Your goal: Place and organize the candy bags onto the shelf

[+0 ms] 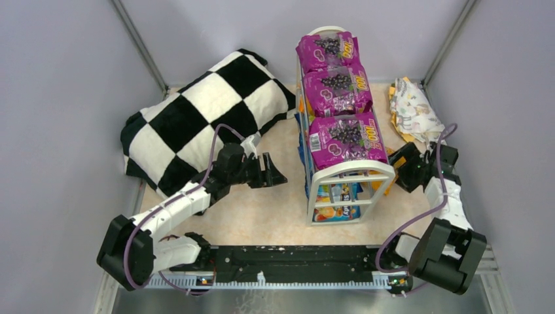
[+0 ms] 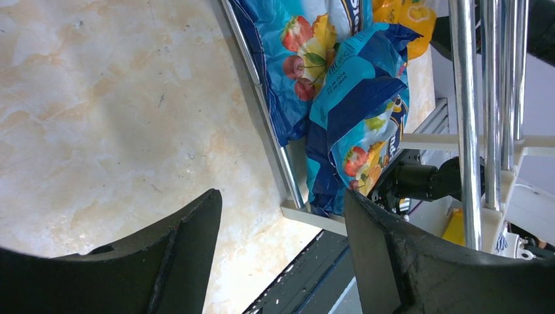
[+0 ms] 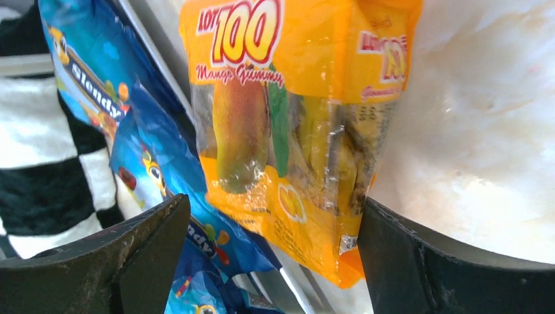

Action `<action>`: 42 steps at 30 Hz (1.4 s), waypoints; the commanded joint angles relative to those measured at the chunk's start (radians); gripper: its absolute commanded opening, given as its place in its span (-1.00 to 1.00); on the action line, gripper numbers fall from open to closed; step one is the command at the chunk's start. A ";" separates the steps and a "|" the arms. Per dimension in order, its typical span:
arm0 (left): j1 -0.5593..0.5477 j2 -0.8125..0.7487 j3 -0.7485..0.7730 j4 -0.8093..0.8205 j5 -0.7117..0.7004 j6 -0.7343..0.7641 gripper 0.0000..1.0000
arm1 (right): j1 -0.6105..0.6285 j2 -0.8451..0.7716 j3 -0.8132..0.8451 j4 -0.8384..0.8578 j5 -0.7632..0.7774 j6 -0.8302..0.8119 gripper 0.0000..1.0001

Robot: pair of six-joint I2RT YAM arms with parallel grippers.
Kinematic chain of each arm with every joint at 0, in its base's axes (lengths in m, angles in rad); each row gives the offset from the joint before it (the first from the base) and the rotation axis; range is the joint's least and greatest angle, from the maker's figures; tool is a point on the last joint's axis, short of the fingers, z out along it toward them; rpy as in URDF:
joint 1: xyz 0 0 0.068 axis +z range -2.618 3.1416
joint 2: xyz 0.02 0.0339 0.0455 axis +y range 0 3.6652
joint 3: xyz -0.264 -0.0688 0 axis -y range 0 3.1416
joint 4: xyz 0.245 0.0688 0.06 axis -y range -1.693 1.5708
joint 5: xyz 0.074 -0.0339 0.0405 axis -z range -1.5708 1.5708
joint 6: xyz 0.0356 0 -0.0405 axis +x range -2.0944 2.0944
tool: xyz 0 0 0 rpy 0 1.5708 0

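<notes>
You see an orange mango gummy bag [image 3: 288, 131] between the right gripper's [image 3: 275, 203] wide-spread fingers. Blue bags [image 3: 141, 150] lie just left of it.

purple bags [image 1: 337, 88] seemingly hide most of the shelf [image 1: 353, 169] below.

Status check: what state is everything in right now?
Shelf: upright, partly stocked.
Purple bags: three in a row on top tier.
Blue bags: slumped on lower tier.
Orange bag: by shelf's right side.
Left gripper: open, empty.
Right gripper: spread around orange bag, grip unclear.
Cloth: crumpled.
</notes>
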 commanded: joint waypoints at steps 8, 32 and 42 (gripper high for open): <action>0.004 -0.124 -0.003 -0.053 -0.053 0.023 0.50 | -0.031 0.249 0.194 0.108 0.176 0.074 0.87; 0.006 -0.120 0.003 -0.039 -0.061 0.054 0.53 | -0.230 0.022 0.035 0.083 0.033 0.160 -0.92; 0.005 -0.117 -0.020 -0.007 -0.059 0.032 0.53 | -0.199 -0.177 -0.117 0.113 0.037 0.412 -0.62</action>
